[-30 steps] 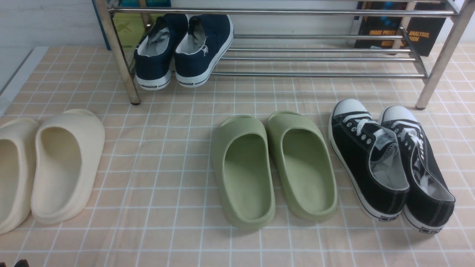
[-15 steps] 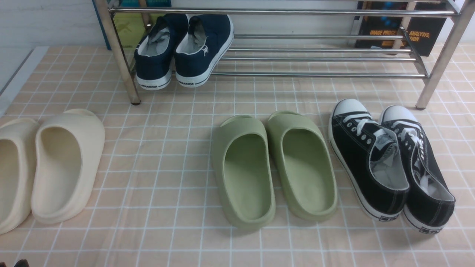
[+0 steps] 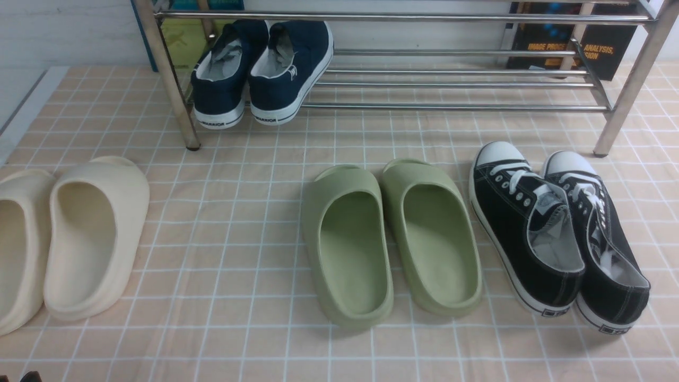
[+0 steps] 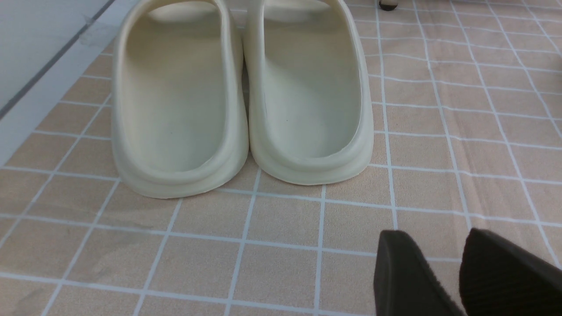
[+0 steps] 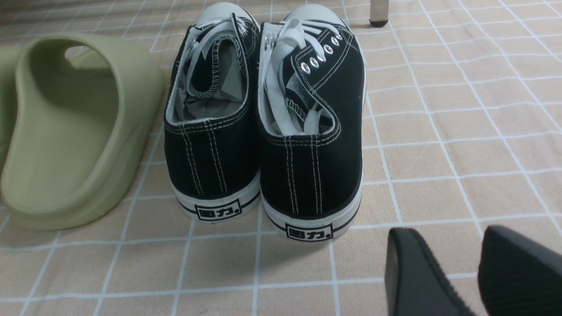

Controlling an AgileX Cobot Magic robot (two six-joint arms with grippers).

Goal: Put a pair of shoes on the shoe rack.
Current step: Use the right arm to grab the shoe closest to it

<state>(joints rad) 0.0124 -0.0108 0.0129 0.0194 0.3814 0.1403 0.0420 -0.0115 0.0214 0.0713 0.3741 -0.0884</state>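
Observation:
The pair of shoes, two black canvas sneakers with white toe caps, stands side by side on the checked floor cloth at the right: one sneaker [image 3: 525, 228] and its mate [image 3: 599, 239], toes toward the shoe rack [image 3: 451, 106]. The right wrist view shows their heels [image 5: 210, 131] [image 5: 314, 145] just ahead. My right gripper [image 5: 445, 245] hovers behind the heels, open, with only floor between its fingers. My left gripper [image 4: 437, 245] is open too, empty, behind the cream slides [image 4: 237, 96].
Navy sneakers [image 3: 262, 69] sit on the rack's lower bars at its left end. Green slides [image 3: 392, 239] lie just left of the black sneakers, cream slides [image 3: 79, 233] at far left. Books [image 3: 573, 48] stand behind the rack. A rack leg [image 3: 604, 143] stands near the sneakers' toes.

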